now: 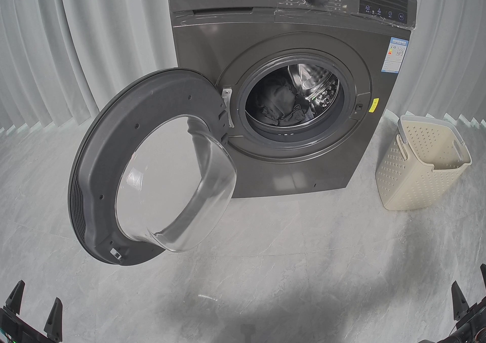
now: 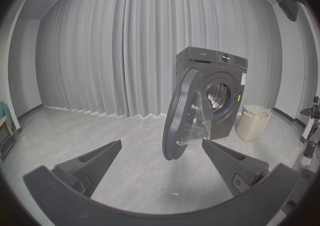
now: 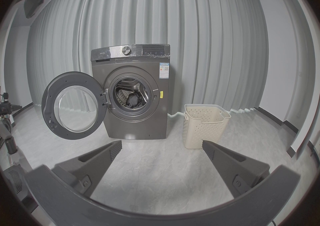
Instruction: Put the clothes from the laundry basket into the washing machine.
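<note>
The grey washing machine (image 1: 283, 81) stands ahead with its round door (image 1: 147, 167) swung wide open to the left. Dark clothes (image 1: 277, 102) lie inside the drum, also seen as dark clothes (image 3: 132, 100) in the right wrist view. The cream laundry basket (image 1: 422, 167) stands on the floor right of the machine; no clothes show in its visible inside (image 3: 205, 125). My left gripper (image 1: 34, 303) is low at the near left, open and holding nothing. My right gripper (image 1: 471, 288) is low at the near right, open, nothing between its fingers. Both are well back from the machine.
Grey marble-look floor (image 1: 283, 268) lies open between me and the machine. Pale curtains (image 1: 86, 30) hang behind the machine. The open door juts out into the left half of the floor space. Some equipment (image 2: 311, 136) stands at the room's side.
</note>
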Robot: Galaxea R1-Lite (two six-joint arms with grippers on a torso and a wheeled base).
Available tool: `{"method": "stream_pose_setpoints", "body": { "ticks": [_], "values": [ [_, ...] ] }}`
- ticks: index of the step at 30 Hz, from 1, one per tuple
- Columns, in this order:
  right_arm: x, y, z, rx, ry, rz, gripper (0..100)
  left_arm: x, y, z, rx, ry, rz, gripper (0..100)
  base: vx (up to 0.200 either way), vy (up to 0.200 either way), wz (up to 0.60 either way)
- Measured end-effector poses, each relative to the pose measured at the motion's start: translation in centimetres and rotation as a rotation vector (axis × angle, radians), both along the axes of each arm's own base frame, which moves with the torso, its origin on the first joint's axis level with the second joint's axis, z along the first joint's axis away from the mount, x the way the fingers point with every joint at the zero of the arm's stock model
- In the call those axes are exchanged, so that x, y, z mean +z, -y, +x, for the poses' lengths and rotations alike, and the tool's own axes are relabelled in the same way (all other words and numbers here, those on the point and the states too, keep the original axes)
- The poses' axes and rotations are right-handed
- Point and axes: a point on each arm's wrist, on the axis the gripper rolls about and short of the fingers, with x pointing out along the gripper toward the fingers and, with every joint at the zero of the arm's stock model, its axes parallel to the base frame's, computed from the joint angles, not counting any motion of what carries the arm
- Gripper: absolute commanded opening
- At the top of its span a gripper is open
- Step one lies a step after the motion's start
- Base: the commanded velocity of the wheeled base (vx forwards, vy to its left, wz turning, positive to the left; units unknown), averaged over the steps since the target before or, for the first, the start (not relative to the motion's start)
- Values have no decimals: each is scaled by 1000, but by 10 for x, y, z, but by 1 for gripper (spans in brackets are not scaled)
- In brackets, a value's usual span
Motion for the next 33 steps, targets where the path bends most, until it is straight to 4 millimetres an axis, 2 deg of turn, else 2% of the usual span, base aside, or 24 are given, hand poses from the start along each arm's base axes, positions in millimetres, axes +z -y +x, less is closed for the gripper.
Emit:
{"method": "stream_pose_setpoints", "body": {
  "ticks": [7,9,11,15,18,23,29,33],
  "values": [
    [0,0,0,0,0,1,100,3,0,0,-15,26,35,100,0,0,0],
    [0,0,0,0,0,0,100,9,1,-1,-19,62,15,100,0,0,0],
    [0,0,0,0,0,0,100,21,1,-5,-33,112,-3,100,0,0,0],
    [0,0,0,0,0,0,100,60,1,-16,-97,197,-34,100,0,0,0],
    [0,0,0,0,0,0,100,85,2,-15,-152,211,-52,100,0,0,0],
    [0,0,0,0,0,0,100,111,4,13,-235,114,-86,100,0,0,0],
    [0,0,0,0,0,0,100,121,8,62,-306,-47,-112,100,0,0,0],
    [0,0,0,0,0,0,100,124,10,95,-332,-95,-118,100,0,0,0]
  ]
}}
